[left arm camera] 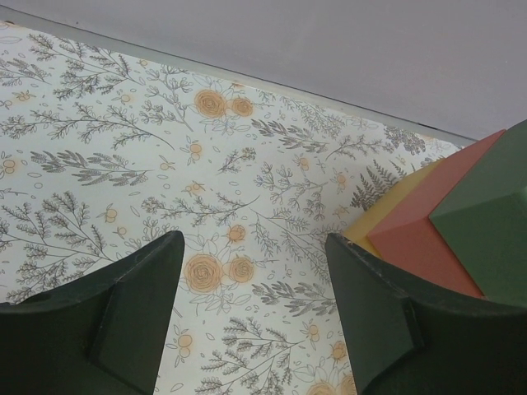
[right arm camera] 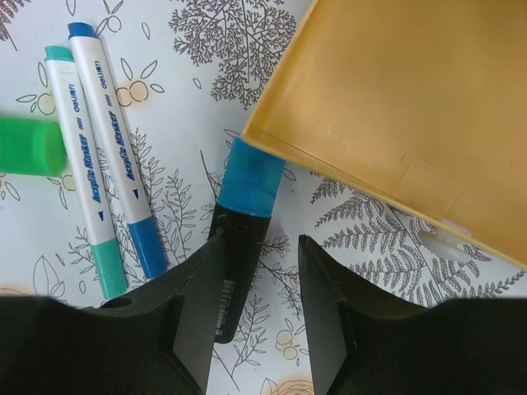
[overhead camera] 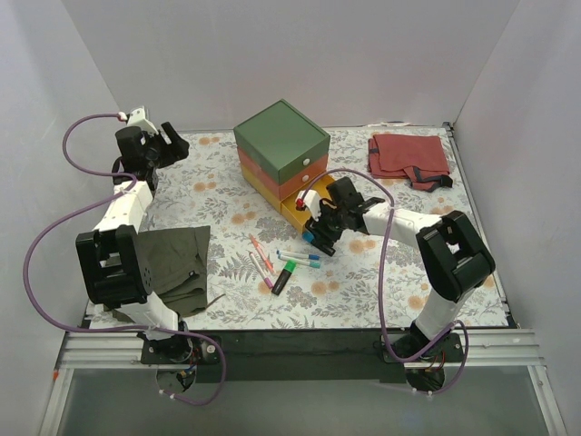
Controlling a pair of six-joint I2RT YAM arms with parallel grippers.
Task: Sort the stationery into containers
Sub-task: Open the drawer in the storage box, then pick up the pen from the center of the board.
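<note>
The containers are stacked drawers: green (overhead camera: 281,136) on top, red (overhead camera: 295,182) below, and yellow (overhead camera: 298,211) at the bottom, pulled out. My right gripper (overhead camera: 320,234) is open just in front of the yellow drawer (right arm camera: 395,107). A black highlighter with a blue cap (right arm camera: 245,206) lies between its jaws, against the left finger. Two white pens (right arm camera: 111,148), blue- and teal-capped, lie to its left, beside a green cap (right arm camera: 29,146). Red and pink pens (overhead camera: 260,252) and a green-capped highlighter (overhead camera: 282,277) lie on the table. My left gripper (overhead camera: 172,141) is open and empty, left of the drawers (left arm camera: 461,222).
An olive cloth (overhead camera: 177,259) lies at the front left and a red cloth (overhead camera: 408,156) at the back right. Purple cables (overhead camera: 54,236) loop beside both arms. White walls close the table at the back and both sides.
</note>
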